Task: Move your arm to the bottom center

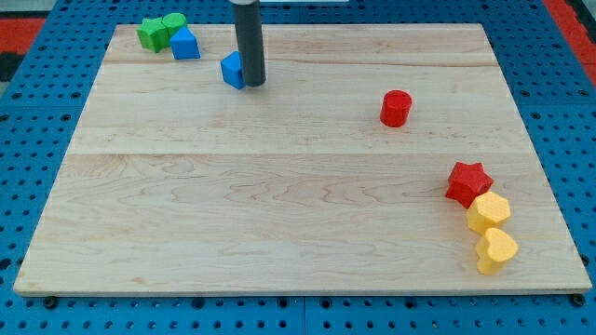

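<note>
Wooden board point(298, 205) of pale planks lies on a blue pegboard surface point(37, 112), and I count eight blocks on it: two green, two blue, two red, two yellow.

Both greens sit at the view's top left: a green star-like block point(153, 34) touching a rounder green block point(174, 21) behind it, whose shape I cannot make out. Just to their right, touching them, is a blue block point(185, 44) with a sloped top. The second blue block point(232, 70) stands apart, lower and to the right, and my rod covers its right side, so its shape is unclear.

A red cylinder point(396, 108) stands alone right of centre. Near the view's right edge a red star point(467, 182) touches a yellow hexagonal block point(489, 212), which touches a yellow heart point(496, 249) below it.

I have no fingers to open or close, only one straight dark rod. My tip point(252, 84) rests on the board, touching or just beside the second blue block's right side; I cannot tell which. The rod's upper part is cut off by the view's top.

My tip is in the upper left-centre region, well away from the bottom centre of the board, where bare wood shows.
</note>
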{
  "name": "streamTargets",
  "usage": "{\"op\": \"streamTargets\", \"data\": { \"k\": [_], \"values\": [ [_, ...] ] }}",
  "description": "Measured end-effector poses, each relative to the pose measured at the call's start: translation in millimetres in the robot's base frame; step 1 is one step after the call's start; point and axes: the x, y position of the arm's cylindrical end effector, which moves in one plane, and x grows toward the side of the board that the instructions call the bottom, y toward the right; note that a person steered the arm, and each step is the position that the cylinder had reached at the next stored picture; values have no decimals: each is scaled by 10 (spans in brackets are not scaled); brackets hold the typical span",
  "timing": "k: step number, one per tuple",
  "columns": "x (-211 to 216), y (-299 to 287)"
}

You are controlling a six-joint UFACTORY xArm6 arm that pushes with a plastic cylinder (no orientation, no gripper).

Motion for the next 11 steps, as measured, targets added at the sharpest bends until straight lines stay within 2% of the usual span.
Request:
{"op": "streamTargets", "data": {
  "k": [1, 2, 3, 4, 7, 8, 9, 11],
  "values": [
    [-272, -406],
    [-309, -760],
    [-61, -705],
    [238, -317],
    [290, -258],
    [396, 132],
    [431, 147],
    [1238, 1262]
  ]
}}
